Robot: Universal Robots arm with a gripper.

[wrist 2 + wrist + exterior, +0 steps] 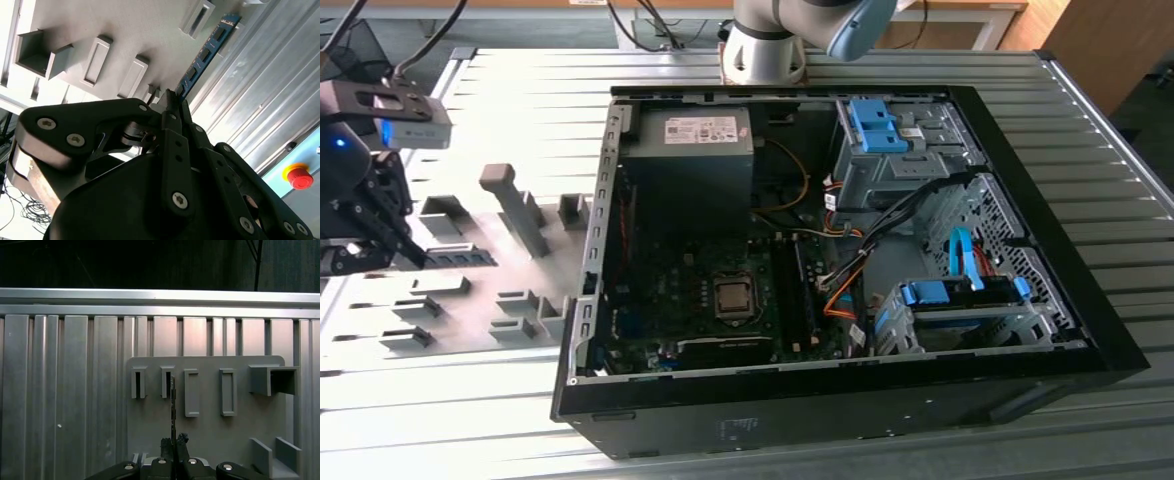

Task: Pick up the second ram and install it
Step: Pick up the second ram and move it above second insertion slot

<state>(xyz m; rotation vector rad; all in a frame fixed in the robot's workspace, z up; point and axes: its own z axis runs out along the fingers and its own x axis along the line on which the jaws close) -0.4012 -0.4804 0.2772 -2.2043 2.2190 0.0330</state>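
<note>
The second ram (460, 257) is a thin dark blue-green stick with black chips, held over the grey fixture plate (480, 300) at the exterior view's left. My gripper (398, 255) is shut on one end of it. In the second wrist view the ram (205, 52) runs out from between the closed fingertips of the gripper (170, 100) across the plate (125, 30). The first wrist view shows the ram (173, 405) edge-on, reaching from the gripper (173, 442) towards the slotted blocks (167, 382). Whether it still touches the fixture I cannot tell.
The open computer case (1067, 300) lies at the exterior view's right, with its motherboard (707, 300) and long black slots (790, 290) facing up. The arm's base (767, 45) stands behind the case. Upright grey blocks (520, 210) rise from the fixture plate. A red stop button (299, 177) sits off the table.
</note>
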